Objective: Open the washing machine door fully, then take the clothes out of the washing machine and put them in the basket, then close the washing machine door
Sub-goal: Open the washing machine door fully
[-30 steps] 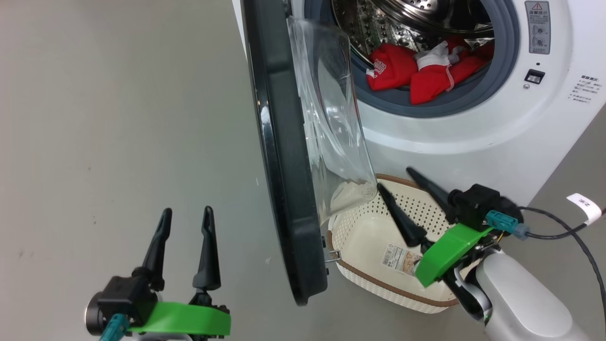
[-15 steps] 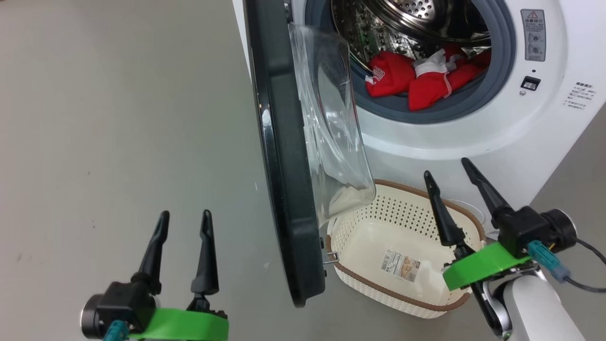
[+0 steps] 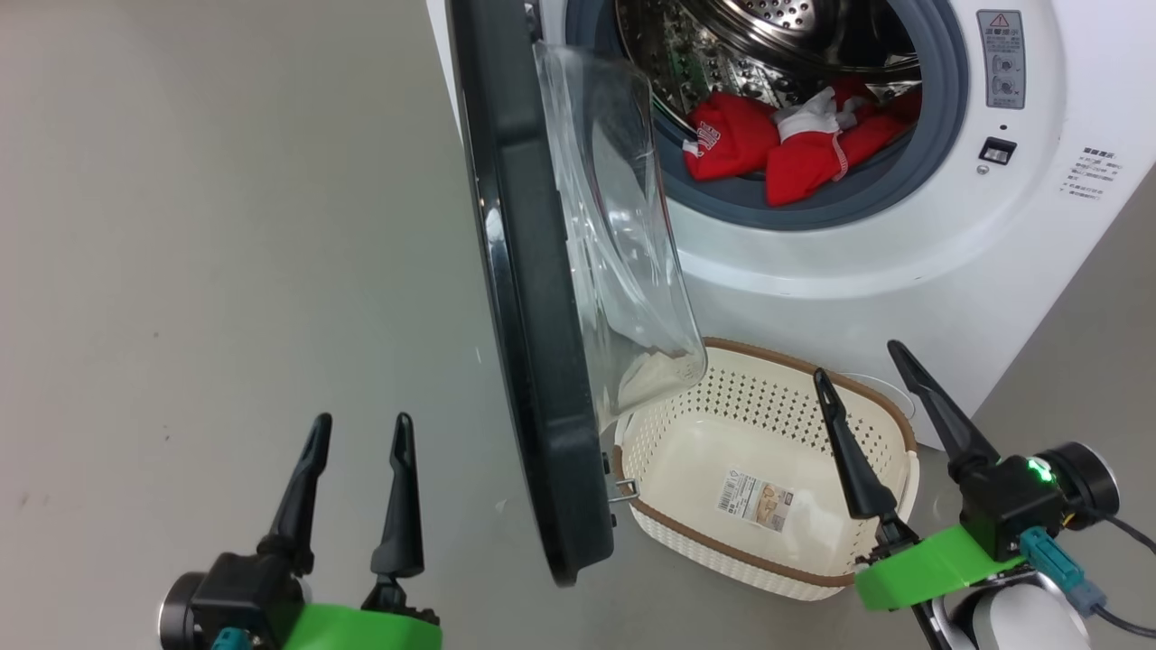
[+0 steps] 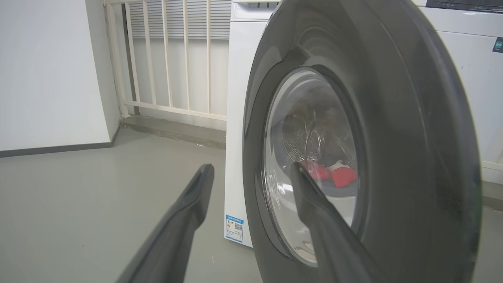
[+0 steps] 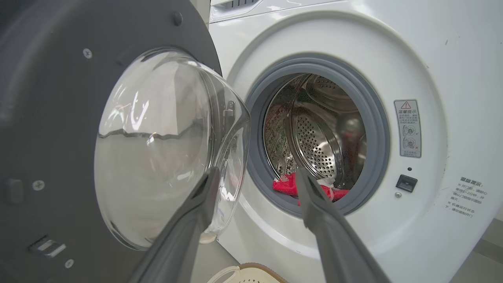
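The white washing machine (image 3: 903, 262) stands at the upper right with its door (image 3: 524, 298) swung out edge-on toward me, glass bowl (image 3: 614, 244) facing right. Red clothes (image 3: 777, 144) with white trim lie at the drum's front. The cream basket (image 3: 722, 442) sits empty on the floor below the opening. My right gripper (image 3: 858, 370) hovers open over the basket's right end, pointing at the machine; the right wrist view looks at the clothes (image 5: 289, 184) between the fingers. My left gripper (image 3: 361, 429) is open, low at the left, outside the door (image 4: 393, 118).
Grey floor (image 3: 226, 226) spreads to the left of the door. A white railing (image 4: 169, 59) and a wall stand beyond the machine's side. A black cable (image 3: 1129, 533) trails from my right wrist at the lower right.
My right gripper has swung from over the basket's middle toward its right end and turned to point at the machine. The head camera shifted slightly. The left gripper stays put.
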